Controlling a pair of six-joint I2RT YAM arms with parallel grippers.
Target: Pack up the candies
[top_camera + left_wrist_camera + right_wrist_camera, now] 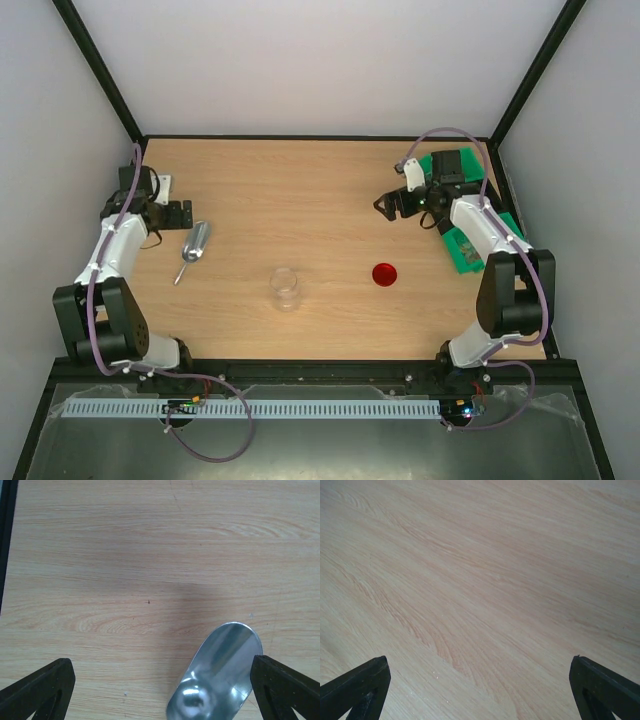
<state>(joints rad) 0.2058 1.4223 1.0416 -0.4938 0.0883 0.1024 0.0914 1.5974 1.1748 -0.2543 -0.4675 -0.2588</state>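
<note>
A clear jar (285, 288) has a metal scoop (196, 243) to its left and a red lid (384, 274) to its right. The left gripper (181, 216), jaws wide, hangs near the scoop; the right gripper (386, 207), jaws wide, is beyond the lid from the jar. The candies cannot be made out.

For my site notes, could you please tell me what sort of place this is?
Probably a lab test cell: a wooden table boxed in by white panels on a black frame, with the left arm and right arm bolted at its near edge.
</note>
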